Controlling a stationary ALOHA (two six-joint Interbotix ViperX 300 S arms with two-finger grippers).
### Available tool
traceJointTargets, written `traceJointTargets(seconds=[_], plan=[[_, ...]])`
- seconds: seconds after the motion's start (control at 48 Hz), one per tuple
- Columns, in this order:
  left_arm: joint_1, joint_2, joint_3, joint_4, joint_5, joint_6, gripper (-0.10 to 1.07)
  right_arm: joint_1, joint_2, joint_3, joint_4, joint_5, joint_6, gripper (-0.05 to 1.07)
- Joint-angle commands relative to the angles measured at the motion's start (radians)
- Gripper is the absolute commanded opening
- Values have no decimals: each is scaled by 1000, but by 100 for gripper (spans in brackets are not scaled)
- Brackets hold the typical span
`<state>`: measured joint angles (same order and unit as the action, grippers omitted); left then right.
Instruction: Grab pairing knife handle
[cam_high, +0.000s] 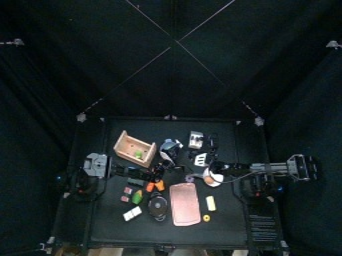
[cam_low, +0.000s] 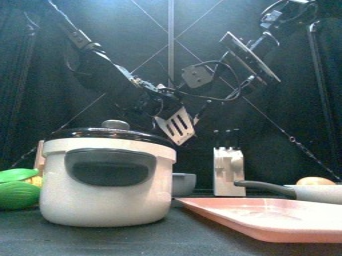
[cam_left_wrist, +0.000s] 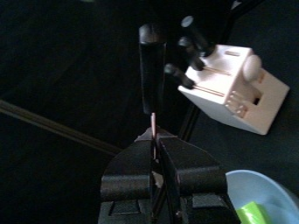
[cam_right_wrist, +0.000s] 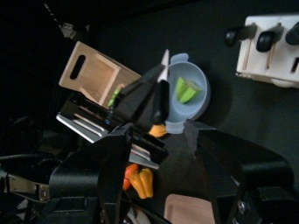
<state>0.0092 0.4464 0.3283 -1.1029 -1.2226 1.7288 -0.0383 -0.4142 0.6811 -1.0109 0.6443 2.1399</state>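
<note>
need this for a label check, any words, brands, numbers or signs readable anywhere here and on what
None can be read in any view.
White knife block: no print shows on it.
Pot: its front is plain, no brand mark visible.
Pink tray: blank.
Small items on the table in the top view: too small to tell.

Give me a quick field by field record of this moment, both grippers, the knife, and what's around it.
left gripper: closed on the thin blade of the paring knife, whose black handle points away from it
right gripper: open, empty, facing the knife
knife block: white, beside the handle
bowl: pale blue, holds a green piece
pot: white, lidded, at table front
tray: pink
</note>
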Motion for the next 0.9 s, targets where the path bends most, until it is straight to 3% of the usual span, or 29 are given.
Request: traceJointTargets(seconds=[0.0, 0.146, 0.438, 0.875], plan=[[-3, -15, -26, 2, -60, 5, 41, -3, -21, -9, 14, -21, 2, 86], [-8, -14, -23, 9, -101, 6, 41, -20, -23, -6, 37, -89, 5, 86], [-15, -12, -21, 31, -123, 11, 41, -147, -14, -11, 120, -288, 3, 86], [-17, -2, -35, 51, -123, 12, 41, -190, -3, -9, 129, -316, 3, 85]])
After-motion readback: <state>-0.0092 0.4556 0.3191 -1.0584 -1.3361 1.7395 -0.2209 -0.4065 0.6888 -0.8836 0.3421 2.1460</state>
